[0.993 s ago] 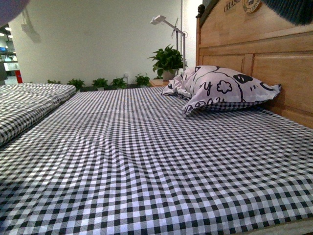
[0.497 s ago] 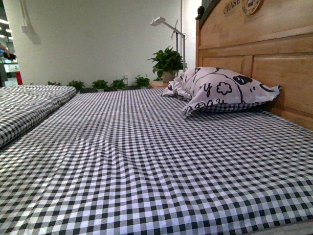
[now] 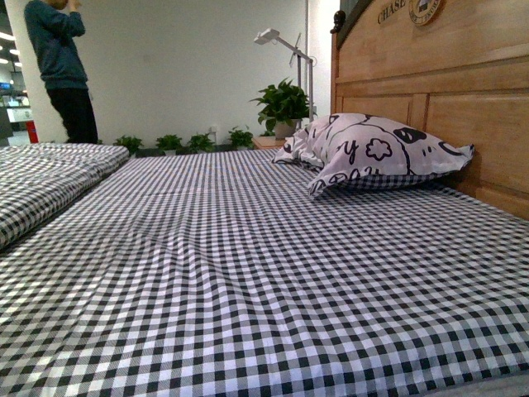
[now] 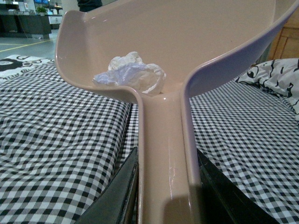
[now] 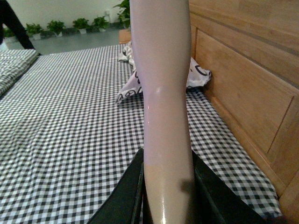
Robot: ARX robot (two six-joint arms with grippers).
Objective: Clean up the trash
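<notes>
While held above one checked bed (image 3: 248,273), already loaded: sweeping looks done, emptying somewhere not in view looks left. Across the bed in the front view, no loose trash spotted, neither arm showing. One wooden headboard (image 3: 446,91), one printed pillow (image 3: 372,149) against it, one person (image 3: 59,70) standing far off. One beige dustpan (image 4: 187,42), handle clamped between the dark fingers of the left claw (image 4: 166,186), pan raised clear of the sheet. One pale long handle (image 5: 163,93), most likely a brush's though its head stays out of view, clamped likewise in the right claw (image 5: 166,186). One wad of trash (image 4: 133,74), crumpled and white, lying inside the dustpan near its back wall, just above where the handle joins
</notes>
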